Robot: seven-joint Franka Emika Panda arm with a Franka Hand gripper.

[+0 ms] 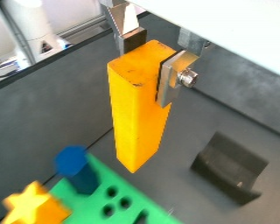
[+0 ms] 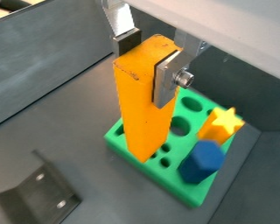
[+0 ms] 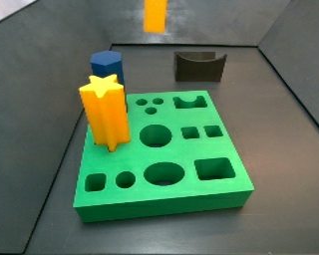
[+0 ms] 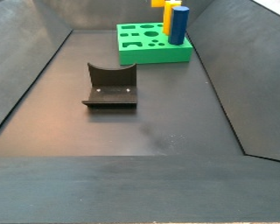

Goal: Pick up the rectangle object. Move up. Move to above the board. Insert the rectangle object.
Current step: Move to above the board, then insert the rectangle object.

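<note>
We find the tool (image 2: 154, 63) grasping the rectangle object (image 2: 145, 101) upright, above the board's (image 2: 166, 171) edge; misalignment risks jamming against the hole rim.

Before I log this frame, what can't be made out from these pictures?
- The hand: neither side view shows it; it lies beyond their top edges.
- The tall slim orange rectangular bar: this side view's top edge cuts it, and the other side view misses it.
- The bar's position over the thick bright green board: its lower end hides whichever hole lies behind it.
</note>
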